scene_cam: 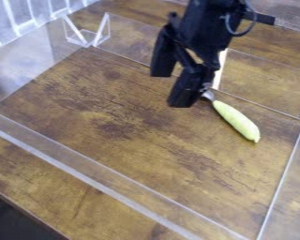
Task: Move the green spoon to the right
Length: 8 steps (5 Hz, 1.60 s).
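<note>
**Spoon down at the right, jaws empty**

My gripper (187,73) hangs above the wooden table (102,112) with its jaws spread wide and nothing between them. The two dark fingers (167,54) stand well apart, pointing steeply down, and there is clear air under their tips.

The green spoon (236,119) lies flat on the wood toward the right side of the clear-walled enclosure (65,159), near its right wall. Its yellow-green handle runs diagonally, thick end toward the lower right. The small silver bowl sits at the upper-left end, just beside my lower finger as the camera sees it; from this angle I cannot be sure whether that finger is above the bowl or merely in front of it, though I read it as apart.

As I judge it, the carrying part of the job is finished: the spoon rests on the table at the right and I have let it go. The step in hand is the retreat. What the next move calls for is simple care: lift straight clear so no fingertip clips the bowl and drags the spoon back to the left, keep the jaws wide, and stay off the transparent walls, which are hard to see against the wood grain. If the spoon is far enough right, nothing more is needed.
</note>
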Tool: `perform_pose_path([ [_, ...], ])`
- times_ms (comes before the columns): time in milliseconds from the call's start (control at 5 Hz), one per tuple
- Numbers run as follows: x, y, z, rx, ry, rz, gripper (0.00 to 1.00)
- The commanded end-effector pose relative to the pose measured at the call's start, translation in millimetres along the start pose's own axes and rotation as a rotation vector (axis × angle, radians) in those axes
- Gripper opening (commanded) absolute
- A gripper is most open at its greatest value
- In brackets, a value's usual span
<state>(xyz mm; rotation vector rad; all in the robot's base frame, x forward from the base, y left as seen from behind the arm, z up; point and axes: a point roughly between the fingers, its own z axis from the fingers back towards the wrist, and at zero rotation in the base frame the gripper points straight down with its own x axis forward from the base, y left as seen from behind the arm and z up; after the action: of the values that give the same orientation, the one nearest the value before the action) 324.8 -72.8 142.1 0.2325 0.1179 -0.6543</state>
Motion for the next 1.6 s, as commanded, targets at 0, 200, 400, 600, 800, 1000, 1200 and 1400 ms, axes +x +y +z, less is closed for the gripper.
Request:
perform_pose_path([
  [0,-11.7,10,16.5,0.07,-0.122,0.09,1.0],
  [200,-14.0,16,17.6,0.11,-0.176,0.131,1.0],
  [400,-15.7,19,14.8,0.135,-0.217,0.149,0.0],
  [600,-15.0,24,15.0,0.163,-0.273,0.104,1.0],
  [800,-13.9,25,11.7,0.173,-0.316,0.048,1.0],
  [1000,-12.6,28,7.1,0.183,-0.349,0.001,1.0],
  [1200,-12.2,37,11.5,0.193,-0.354,0.041,1.0],
  [1400,-11.1,47,15.3,0.204,-0.36,0.081,1.0],
])
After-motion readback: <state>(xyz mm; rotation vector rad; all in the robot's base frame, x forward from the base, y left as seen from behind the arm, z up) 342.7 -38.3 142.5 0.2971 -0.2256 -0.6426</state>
